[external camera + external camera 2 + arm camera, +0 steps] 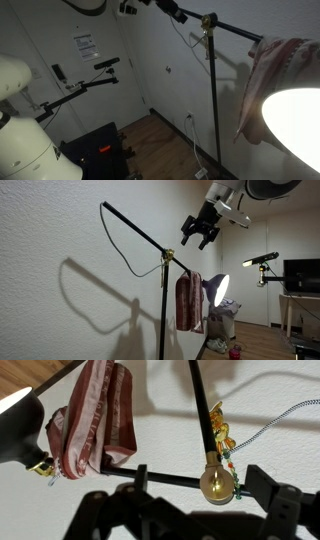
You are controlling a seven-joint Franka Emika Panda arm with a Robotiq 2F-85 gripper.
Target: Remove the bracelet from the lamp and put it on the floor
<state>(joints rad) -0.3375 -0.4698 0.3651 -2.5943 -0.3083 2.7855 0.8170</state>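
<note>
The lamp has a thin black pole (pixel 213 100) and a slanted cross arm that meet at a brass joint (pixel 218 482). Its glowing white shade (pixel 295 120) also shows in an exterior view (pixel 217 285). The bracelet (pixel 221 435), a thin yellowish beaded strand, hangs on the pole at the joint. It is too small to make out clearly in the exterior views. My gripper (pixel 203 495) is open, still a little way from the joint and the bracelet, not touching them. It is high up by the cross arm in both exterior views (pixel 165 8) (pixel 200 230). The brown plank floor (pixel 160 145) lies far below.
A pinkish-white cloth (pixel 95 415) hangs on the cross arm next to the shade (pixel 188 300). A braided electric cord (pixel 290 410) runs off from the joint. A black-armed tripod stand (pixel 80 95) is by the wall. A desk with a monitor (pixel 300 275) stands further off.
</note>
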